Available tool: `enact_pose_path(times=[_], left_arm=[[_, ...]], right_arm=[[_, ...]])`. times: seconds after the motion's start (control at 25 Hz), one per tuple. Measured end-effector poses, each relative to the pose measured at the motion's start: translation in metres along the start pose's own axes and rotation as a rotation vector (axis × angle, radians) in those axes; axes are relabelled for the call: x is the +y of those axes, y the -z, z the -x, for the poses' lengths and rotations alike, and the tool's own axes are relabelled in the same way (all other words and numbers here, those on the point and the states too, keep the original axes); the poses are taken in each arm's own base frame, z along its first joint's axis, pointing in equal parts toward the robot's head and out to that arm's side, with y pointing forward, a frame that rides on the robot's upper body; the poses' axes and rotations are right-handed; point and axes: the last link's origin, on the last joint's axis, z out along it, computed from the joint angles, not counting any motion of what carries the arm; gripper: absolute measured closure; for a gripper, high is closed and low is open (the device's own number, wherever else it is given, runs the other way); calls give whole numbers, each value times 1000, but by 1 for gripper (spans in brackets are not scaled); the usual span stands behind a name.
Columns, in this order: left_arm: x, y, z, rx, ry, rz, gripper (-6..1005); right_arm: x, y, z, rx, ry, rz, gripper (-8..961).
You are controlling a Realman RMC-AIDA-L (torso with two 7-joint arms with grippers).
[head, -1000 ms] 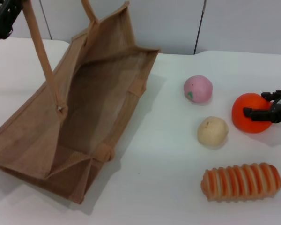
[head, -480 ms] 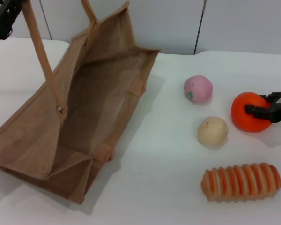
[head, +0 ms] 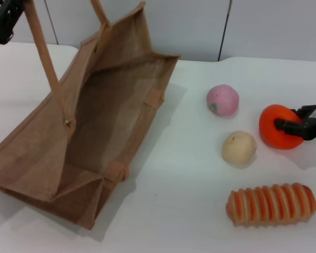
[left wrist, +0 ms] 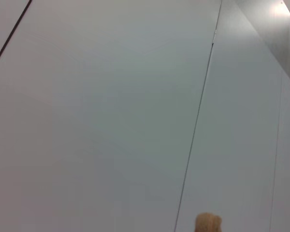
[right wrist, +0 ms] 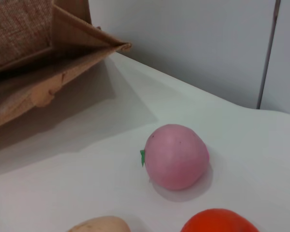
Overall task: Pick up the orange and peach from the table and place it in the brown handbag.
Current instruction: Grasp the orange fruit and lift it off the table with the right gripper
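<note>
The orange [head: 270, 133] lies on the white table at the right. My right gripper [head: 290, 119] is closing on it, with one black finger [head: 285, 125] across its front, and the fruit rests on the table. It also shows in the right wrist view [right wrist: 220, 221]. The pink peach [head: 223, 99] lies to its left, free, and shows in the right wrist view [right wrist: 176, 155]. The brown handbag [head: 110, 105] stands open and tilted at the left, its mouth towards the fruit. My left gripper [head: 2, 18] holds one long handle [head: 45, 58] up at the top left.
A pale beige ball [head: 239, 146] lies just left of the orange and in front of the peach. A striped orange-and-cream loaf [head: 271, 204] lies near the front right. Bare white table [head: 189, 174] lies between the bag and the fruit.
My right gripper's fingers are closing from around the orange onto it. The orange has shifted slightly left. The bag and left arm have not moved.
</note>
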Motion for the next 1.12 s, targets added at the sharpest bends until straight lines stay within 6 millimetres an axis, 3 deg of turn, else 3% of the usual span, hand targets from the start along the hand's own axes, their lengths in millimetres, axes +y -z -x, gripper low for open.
enact_pose_path(times=[0.48, 0.72, 0.96, 1.12], left_arm=[[0, 0, 0, 0, -1, -2, 874], [0, -1, 0, 0, -1, 0, 874], [0, -3, 0, 1, -1, 4, 874], [0, -6, 0, 4, 1, 11, 874]], right_arm=[[0, 7, 5, -39, -3, 9, 614], [2, 23, 15, -139, 20, 32, 643], [14, 32, 39, -241, 93, 119, 684], [28, 16, 62, -250, 160, 204, 718]])
